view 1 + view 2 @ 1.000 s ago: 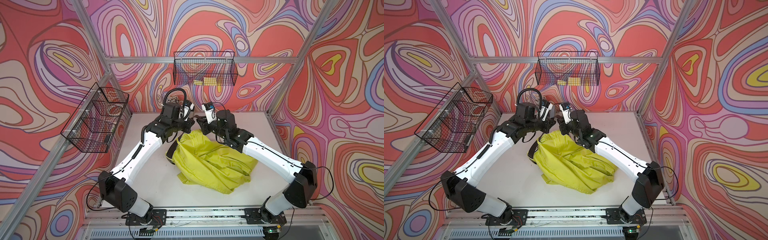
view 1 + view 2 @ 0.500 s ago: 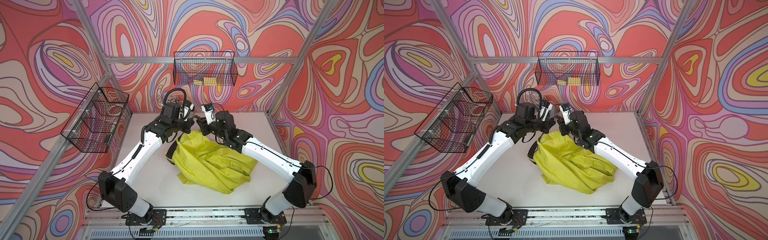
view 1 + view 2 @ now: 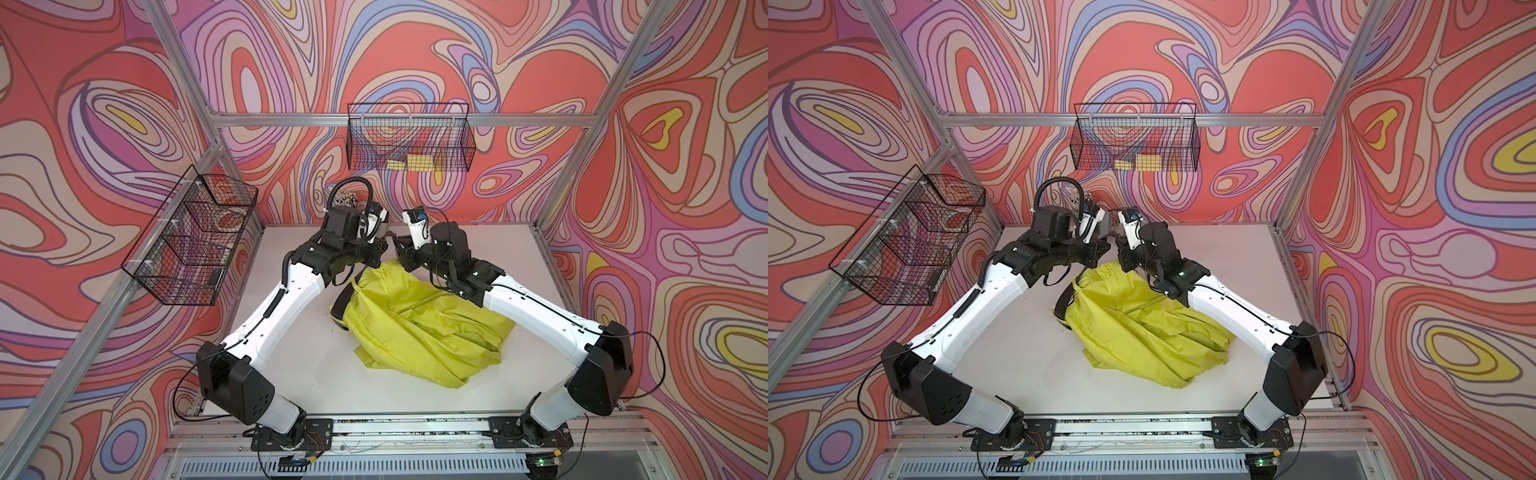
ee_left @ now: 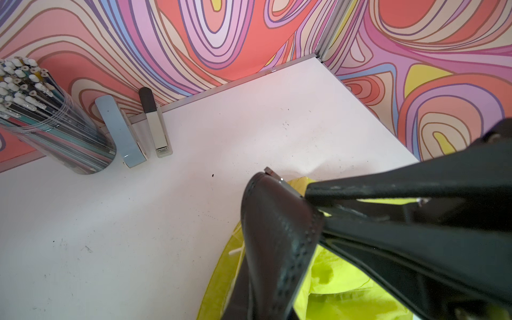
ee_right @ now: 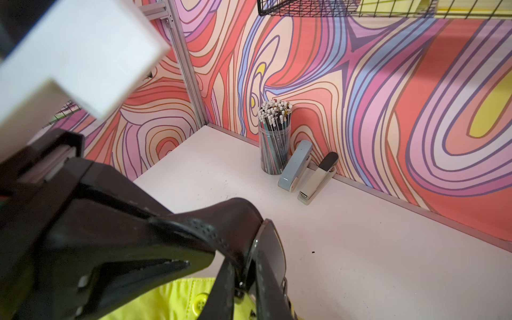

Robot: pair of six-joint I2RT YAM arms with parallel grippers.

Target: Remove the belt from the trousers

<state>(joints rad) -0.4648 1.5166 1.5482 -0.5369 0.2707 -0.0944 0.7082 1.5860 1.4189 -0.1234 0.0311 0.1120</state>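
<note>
I have both arms meeting at the far end of the trousers (image 3: 424, 328), which lie crumpled on the surface (image 3: 316, 374). My left end effector (image 4: 314, 210) is clamped on the belt (image 4: 277, 235) just behind the buckle (image 5: 273, 249), holding that end up off the cloth. My right end effector (image 5: 199, 257) sits right against the same stretch of strap, jaws nearly together. I cannot tell whether it actually grips.

From the held end, the strap runs back under the waistband. A dark loop of it shows at the trousers' edge on the left arm's side in both top views. I judge the pull must follow that long axis, away from the loops, and the left arm is better placed to make it.
</note>
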